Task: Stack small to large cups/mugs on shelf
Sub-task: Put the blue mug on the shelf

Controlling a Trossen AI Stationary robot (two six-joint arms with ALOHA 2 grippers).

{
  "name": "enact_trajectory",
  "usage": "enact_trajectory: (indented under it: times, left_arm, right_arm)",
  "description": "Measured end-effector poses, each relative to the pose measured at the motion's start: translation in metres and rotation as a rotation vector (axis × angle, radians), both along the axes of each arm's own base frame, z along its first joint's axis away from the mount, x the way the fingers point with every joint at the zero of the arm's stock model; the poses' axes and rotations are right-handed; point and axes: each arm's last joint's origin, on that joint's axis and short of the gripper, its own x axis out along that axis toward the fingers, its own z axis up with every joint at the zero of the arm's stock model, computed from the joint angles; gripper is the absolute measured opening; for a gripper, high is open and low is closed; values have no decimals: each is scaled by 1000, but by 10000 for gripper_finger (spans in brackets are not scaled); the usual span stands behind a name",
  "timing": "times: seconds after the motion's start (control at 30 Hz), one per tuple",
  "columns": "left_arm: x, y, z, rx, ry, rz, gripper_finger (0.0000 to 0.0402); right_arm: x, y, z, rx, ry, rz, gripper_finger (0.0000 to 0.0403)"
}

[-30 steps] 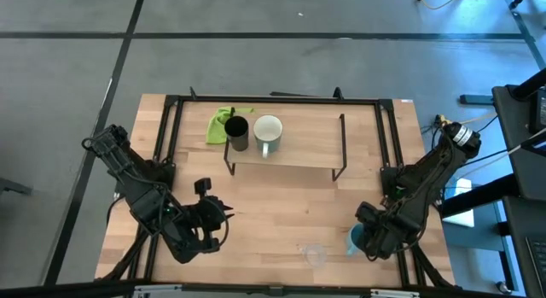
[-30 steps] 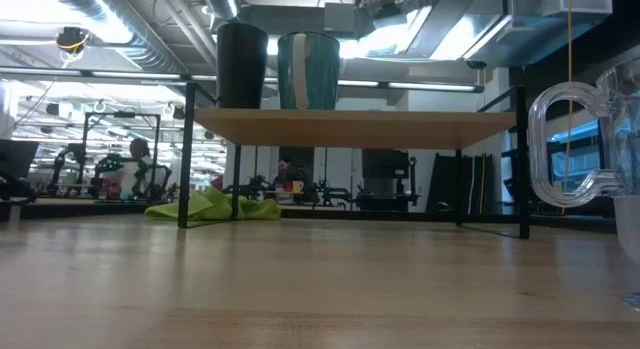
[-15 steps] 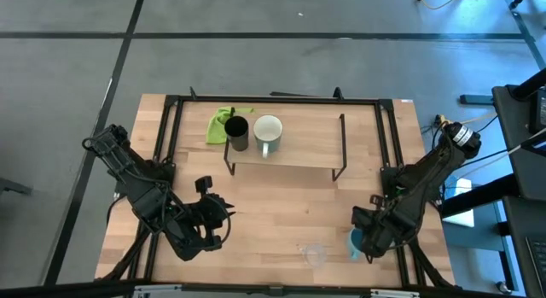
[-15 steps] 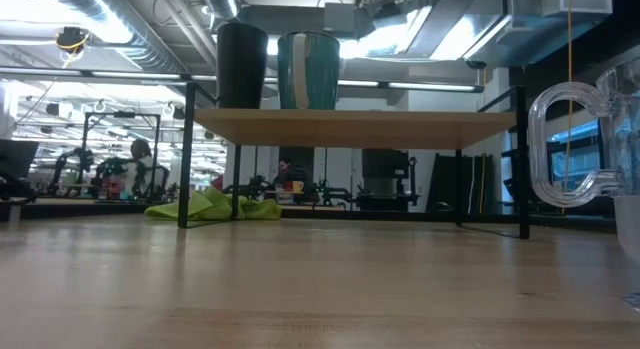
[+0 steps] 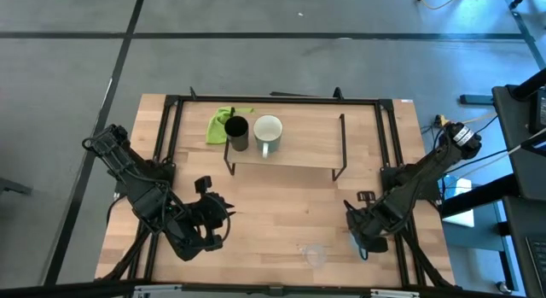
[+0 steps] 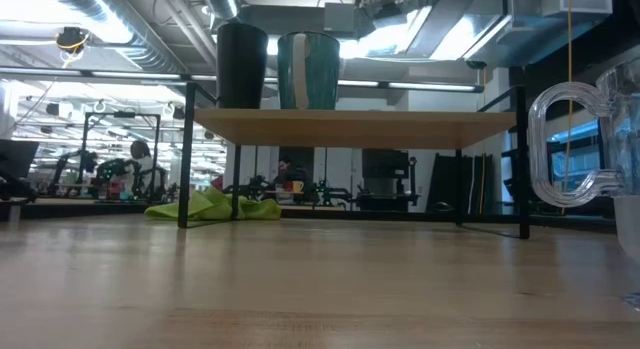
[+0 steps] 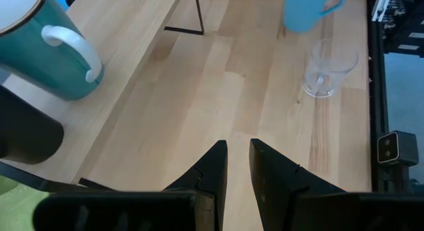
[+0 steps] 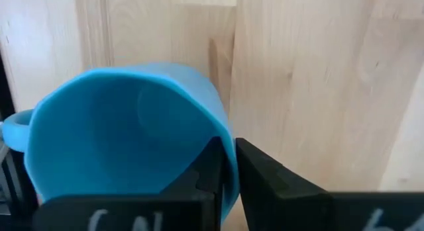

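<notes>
— Fingers of my right gripper (image 8: 226, 166) pinch the rim wall of the light blue handled mug (image 8: 126, 138), one inside and one outside, near the tabletop's (image 5: 281, 204) right front edge; gripping the rim leaves its base free to set down.

— And the rest?

— Black cup (image 5: 238, 132) and white handled mug (image 5: 268, 131) stand side by side on the low light-wood shelf (image 5: 299, 149); the clear transparent cup (image 5: 316, 255) waits out front; my left gripper (image 7: 238, 166) idles, fingers nearly shut, empty.

The right arm hides the light blue mug (image 8: 126, 138) from above; the clear cup (image 6: 580, 149) is edge-cropped.
</notes>
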Motion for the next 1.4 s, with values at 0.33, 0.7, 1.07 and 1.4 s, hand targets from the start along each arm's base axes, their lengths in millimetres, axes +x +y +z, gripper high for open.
enact_trajectory:
  times: [0.33, 0.7, 1.07, 1.4]
  left_arm:
    - [2, 3, 0, -12, -4, 22, 59]
    - [3, 3, 0, -14, 2, 20, 59]
    - [3, 3, 0, -11, 3, 17, 59]
    - [3, 3, 0, 6, 10, 1, 59]
  right_arm:
    - [8, -2, 6, 8, -34, 28, 41]
    - [9, -3, 6, -9, -60, -32, 96]
    - [11, -6, 21, -66, -100, -124, 173]
    - [4, -2, 24, -56, -46, -216, 176]
